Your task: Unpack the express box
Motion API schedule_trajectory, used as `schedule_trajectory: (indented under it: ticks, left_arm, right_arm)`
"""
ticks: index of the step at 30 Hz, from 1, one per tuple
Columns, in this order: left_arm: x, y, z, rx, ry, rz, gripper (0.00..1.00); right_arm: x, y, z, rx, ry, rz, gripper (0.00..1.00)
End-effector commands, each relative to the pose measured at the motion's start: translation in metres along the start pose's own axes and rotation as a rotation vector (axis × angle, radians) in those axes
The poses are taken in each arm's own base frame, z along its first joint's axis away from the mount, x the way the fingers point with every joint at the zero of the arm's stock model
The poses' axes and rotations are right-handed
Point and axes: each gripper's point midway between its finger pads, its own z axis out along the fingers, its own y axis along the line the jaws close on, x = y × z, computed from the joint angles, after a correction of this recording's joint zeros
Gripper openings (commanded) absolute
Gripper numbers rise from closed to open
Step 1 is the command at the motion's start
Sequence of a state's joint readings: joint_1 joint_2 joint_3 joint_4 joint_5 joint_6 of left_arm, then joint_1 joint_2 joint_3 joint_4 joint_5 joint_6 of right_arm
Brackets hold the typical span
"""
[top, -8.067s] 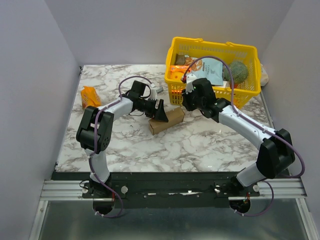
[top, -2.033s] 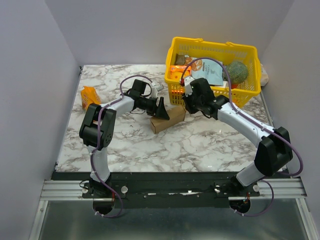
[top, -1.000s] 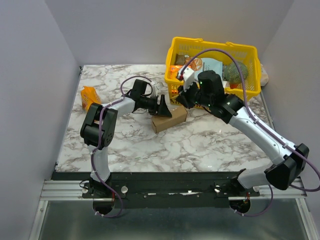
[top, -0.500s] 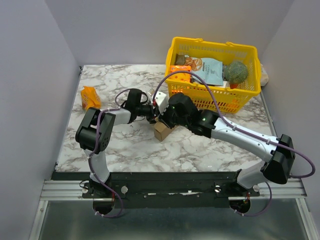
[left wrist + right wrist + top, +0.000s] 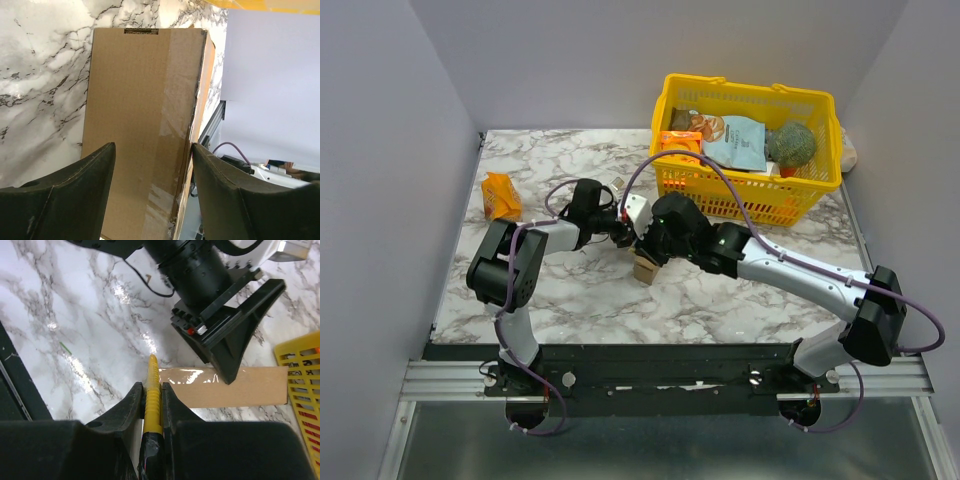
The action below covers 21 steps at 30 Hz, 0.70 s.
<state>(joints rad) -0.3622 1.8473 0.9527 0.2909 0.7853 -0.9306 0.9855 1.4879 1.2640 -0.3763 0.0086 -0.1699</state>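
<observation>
Express box (image 5: pixel 140 125): long side runs up frame in left wrist view. Left hand (image 5: pixel 151 155) rests part-open against it. Right hand (image 5: pixel 151 389) pinches yellow tool (image 5: pixel 152 372), tip at box end.

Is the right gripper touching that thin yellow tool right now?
Touching. The right wrist view shows the right gripper closed against both sides of the thin yellow tool, with no gap.
</observation>
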Motion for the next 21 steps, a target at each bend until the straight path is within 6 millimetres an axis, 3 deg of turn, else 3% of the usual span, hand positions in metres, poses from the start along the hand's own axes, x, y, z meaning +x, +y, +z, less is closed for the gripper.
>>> schedule_trajectory:
  ticks: [1,5,15,21]
  left_arm:
    - [-0.003,0.001,-0.002,-0.027,-0.025,0.029,0.71]
    - [-0.001,0.0,0.0,-0.026,-0.006,0.059,0.72]
    - [0.011,0.041,0.007,-0.126,0.035,0.048,0.72]
    - [0.013,0.049,0.009,-0.144,0.042,0.045,0.72]
  right_arm:
    - [0.001,0.019,-0.002,-0.106,-0.001,-0.061,0.0]
    - [-0.002,0.017,-0.007,-0.105,-0.015,-0.097,0.0]
    - [0.012,0.01,-0.014,-0.067,0.028,-0.113,0.0]
    - [0.021,0.007,-0.018,-0.036,0.04,-0.106,0.0]
